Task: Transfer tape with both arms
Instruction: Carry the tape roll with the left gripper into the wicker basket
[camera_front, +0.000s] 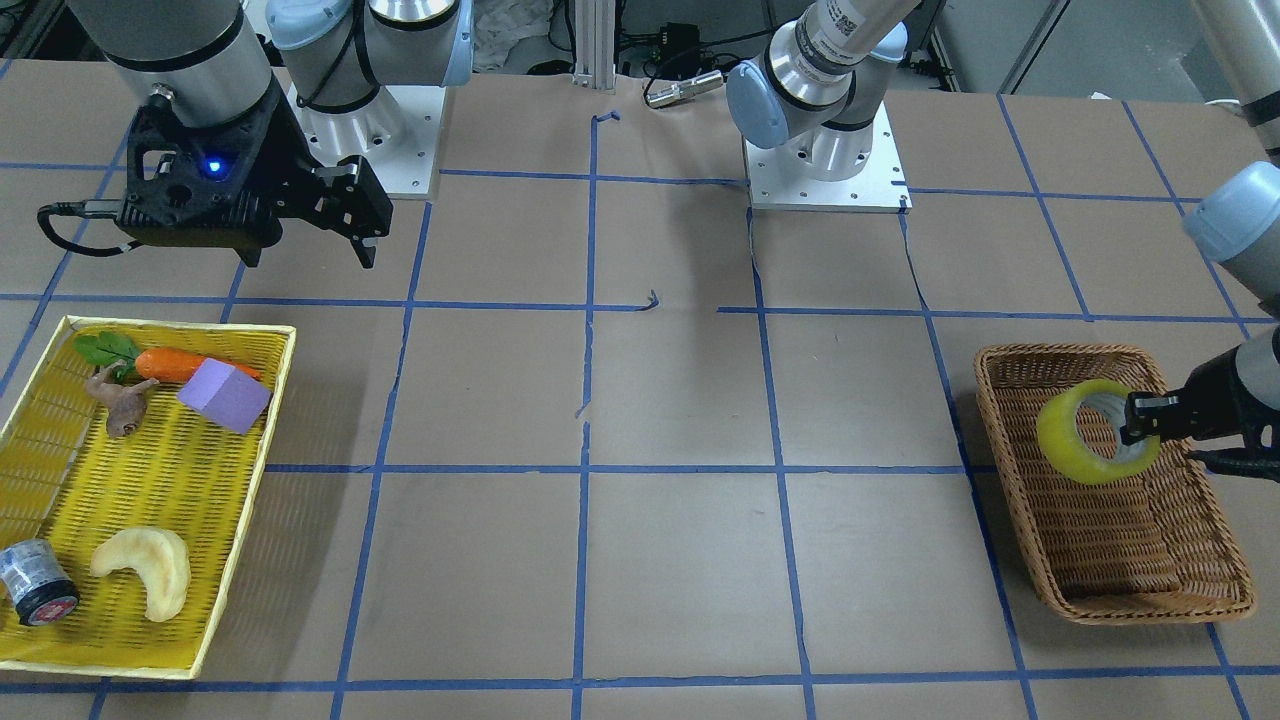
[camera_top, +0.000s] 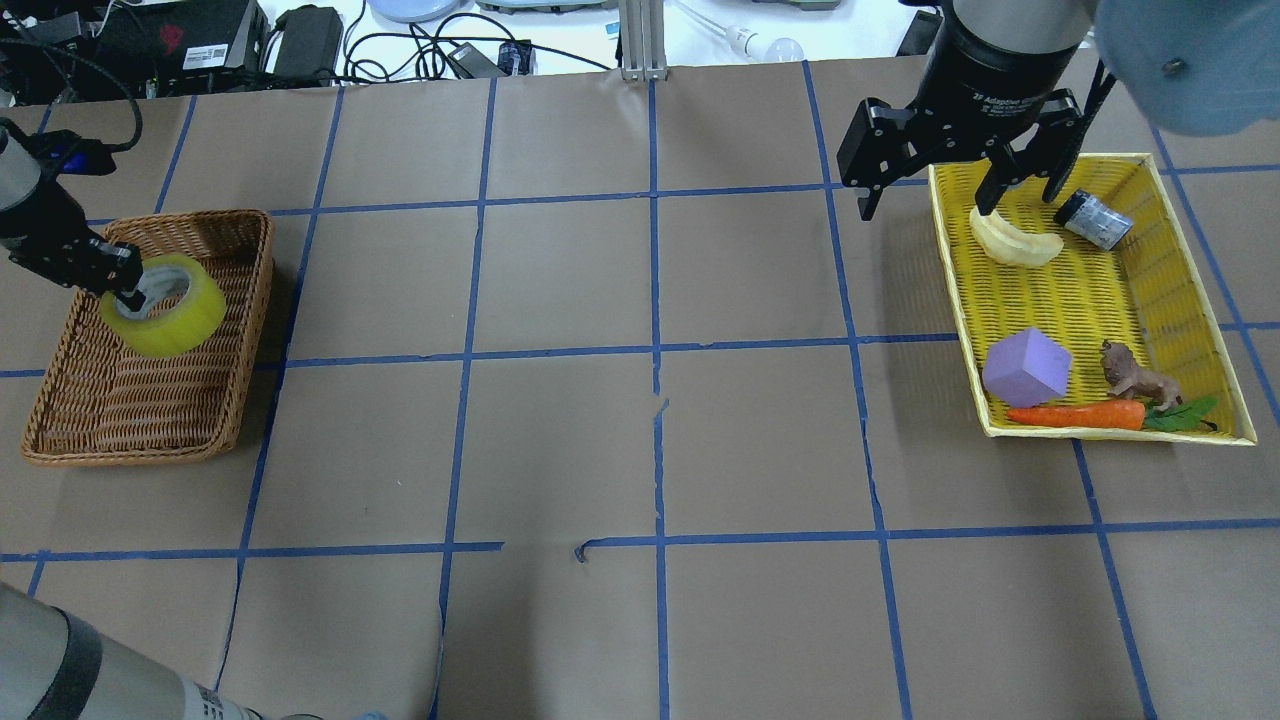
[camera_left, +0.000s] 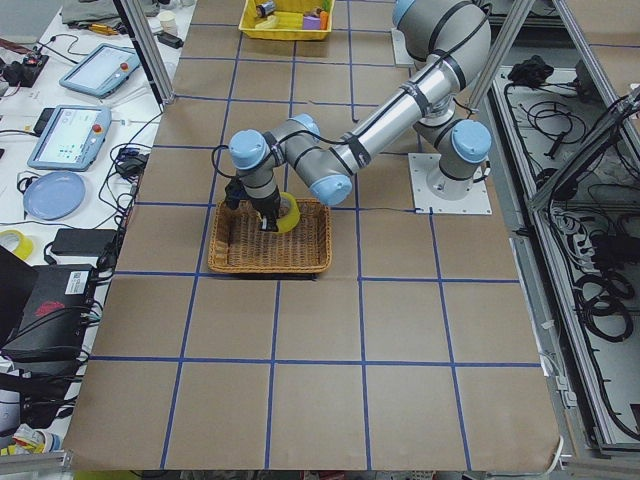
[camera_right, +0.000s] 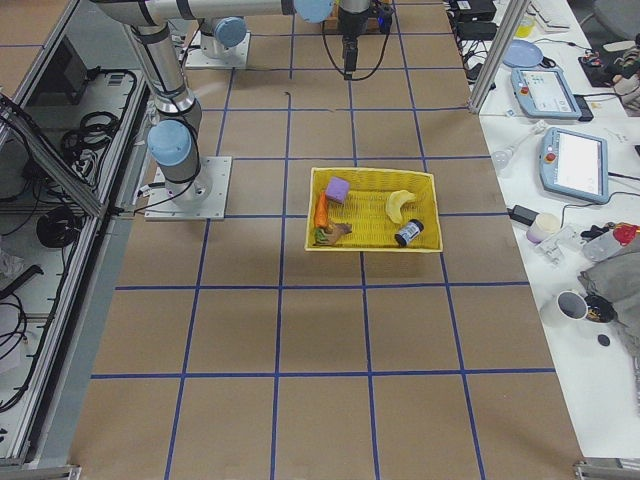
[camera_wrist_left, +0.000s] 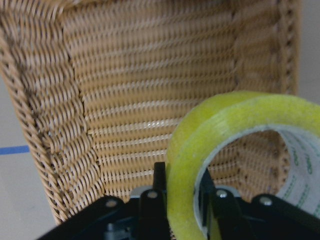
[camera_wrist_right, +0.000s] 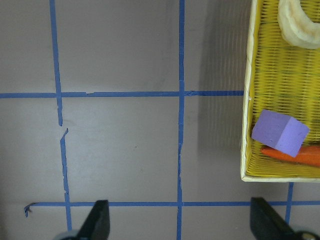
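The left tool (camera_top: 122, 292) pinches the wall of the tape (camera_top: 190, 322), one finger (camera_wrist_left: 151, 202) outside the yellow ring and the other inside its grey-white core. It holds the roll tilted over the inside of the wicker basket (camera_top: 252, 300), near the basket's middle; whether the roll touches the weave I cannot tell. The right tool (camera_wrist_right: 182, 222) hangs with its fingers spread wide, gripping nothing, well apart from the basket at the other end of the desk (camera_top: 640, 420).
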